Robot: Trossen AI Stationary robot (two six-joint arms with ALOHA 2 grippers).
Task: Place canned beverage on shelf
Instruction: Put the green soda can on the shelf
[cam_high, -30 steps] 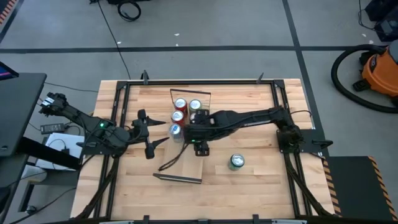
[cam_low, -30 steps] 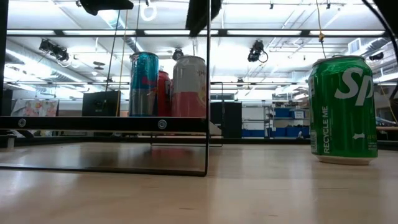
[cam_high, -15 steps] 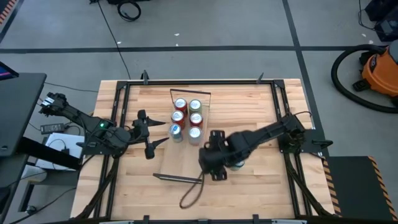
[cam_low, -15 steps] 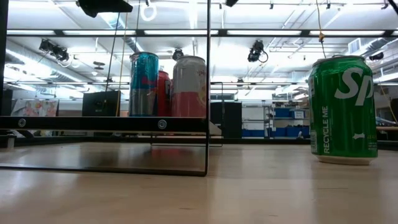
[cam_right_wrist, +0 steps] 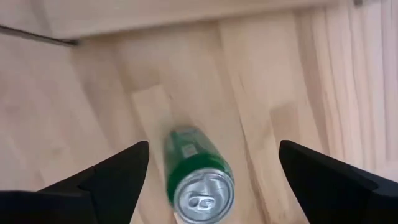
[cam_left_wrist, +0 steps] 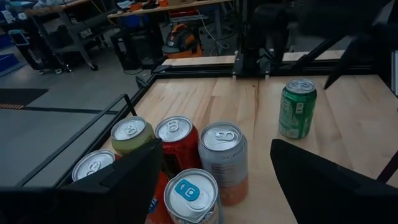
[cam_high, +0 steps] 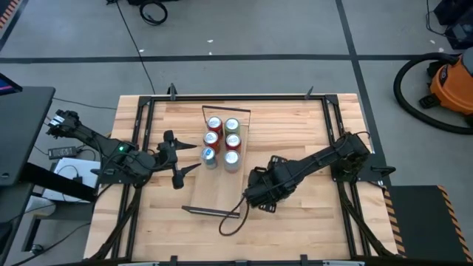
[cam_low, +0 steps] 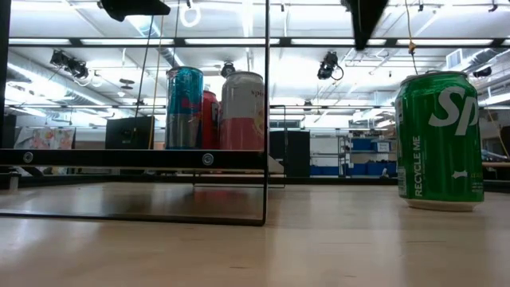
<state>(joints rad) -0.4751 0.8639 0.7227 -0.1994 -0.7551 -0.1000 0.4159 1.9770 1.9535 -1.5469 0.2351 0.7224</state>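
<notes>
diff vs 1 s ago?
The right gripper swung away from the cans on the shelf to above the green can, jaws open either side of it, not gripping. The green can, the six cans on the shelf and the left gripper stayed put.

both arms are matte black, built of chunky jointed segments. the left arm point(cam_high: 111, 148) carries a small green light near its middle and ends in the left pincer point(cam_high: 177, 159) with two slim pointed fingers. the right arm point(cam_high: 318, 159) looks bulkier at the wrist, where a thin dark cable loops out; its right pincer point(cam_right_wrist: 208, 177) has broad, flat, wedge-shaped black fingers point(cam_right_wrist: 109, 177), possibly rubber-padded
</notes>
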